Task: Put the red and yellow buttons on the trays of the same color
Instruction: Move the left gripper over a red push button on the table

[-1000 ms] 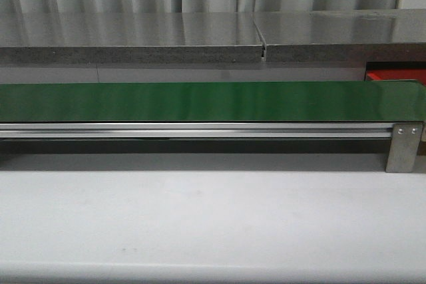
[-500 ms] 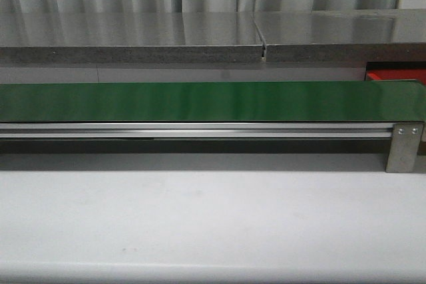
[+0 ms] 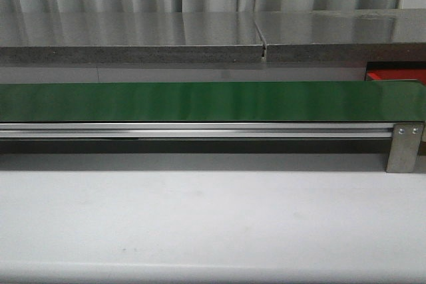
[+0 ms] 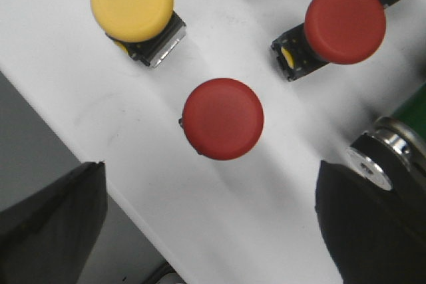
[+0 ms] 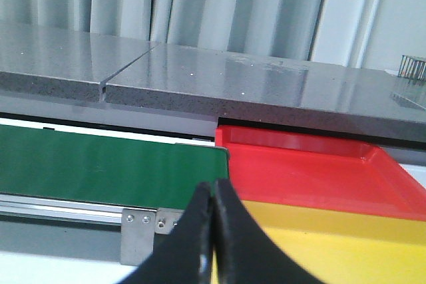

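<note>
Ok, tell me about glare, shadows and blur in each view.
Front view: soft glare streaks on the green belt and grey counter. Left wrist view: dark fingers blurred, red button sharp with a faint shadow. Right wrist view: closed fingers blurred, red tray evenly lit.

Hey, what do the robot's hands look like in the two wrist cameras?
Only the fingers show. The left hand has two broad, dark, matte fingers with blunt ends. The right hand has black fingers tapering to narrow tips. No cables or markings are visible.
</note>
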You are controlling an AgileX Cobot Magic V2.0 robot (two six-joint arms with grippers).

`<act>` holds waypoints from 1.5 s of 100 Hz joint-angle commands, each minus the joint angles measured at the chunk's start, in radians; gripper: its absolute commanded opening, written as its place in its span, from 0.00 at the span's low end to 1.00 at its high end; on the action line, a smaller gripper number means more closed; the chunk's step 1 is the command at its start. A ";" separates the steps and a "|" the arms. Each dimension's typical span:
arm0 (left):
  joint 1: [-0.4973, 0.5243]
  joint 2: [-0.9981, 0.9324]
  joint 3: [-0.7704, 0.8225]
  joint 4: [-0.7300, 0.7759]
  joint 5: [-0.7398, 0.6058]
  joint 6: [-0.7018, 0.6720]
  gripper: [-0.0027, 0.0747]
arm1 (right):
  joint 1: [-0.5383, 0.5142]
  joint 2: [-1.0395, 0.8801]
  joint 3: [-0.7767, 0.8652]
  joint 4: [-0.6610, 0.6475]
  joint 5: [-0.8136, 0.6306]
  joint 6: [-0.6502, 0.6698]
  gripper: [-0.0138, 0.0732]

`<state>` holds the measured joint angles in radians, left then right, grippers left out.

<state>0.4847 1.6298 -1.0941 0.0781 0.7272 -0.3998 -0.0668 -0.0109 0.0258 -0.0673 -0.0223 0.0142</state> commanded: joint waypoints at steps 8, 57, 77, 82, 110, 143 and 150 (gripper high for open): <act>0.004 0.017 -0.059 0.006 -0.020 0.000 0.84 | -0.006 -0.014 -0.022 -0.009 -0.083 -0.003 0.08; 0.004 0.105 -0.115 0.006 -0.060 0.000 0.84 | -0.006 -0.014 -0.022 -0.009 -0.083 -0.003 0.08; 0.004 0.105 -0.115 0.006 -0.067 0.000 0.84 | -0.006 -0.014 -0.022 -0.009 -0.083 -0.003 0.08; 0.004 0.105 -0.115 0.006 -0.064 0.000 0.84 | -0.006 -0.014 -0.022 -0.009 -0.083 -0.003 0.08; 0.004 0.105 -0.115 0.006 -0.050 0.000 0.84 | -0.006 -0.014 -0.022 -0.009 -0.083 -0.003 0.08; 0.004 0.106 -0.115 0.006 -0.050 0.019 0.84 | -0.006 -0.014 -0.022 -0.009 -0.083 -0.003 0.08; 0.005 0.106 -0.115 0.006 -0.050 0.019 0.84 | -0.006 -0.014 -0.022 -0.009 -0.083 -0.003 0.08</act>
<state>0.4847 1.7746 -1.1790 0.0781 0.6974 -0.3867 -0.0668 -0.0109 0.0258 -0.0673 -0.0223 0.0142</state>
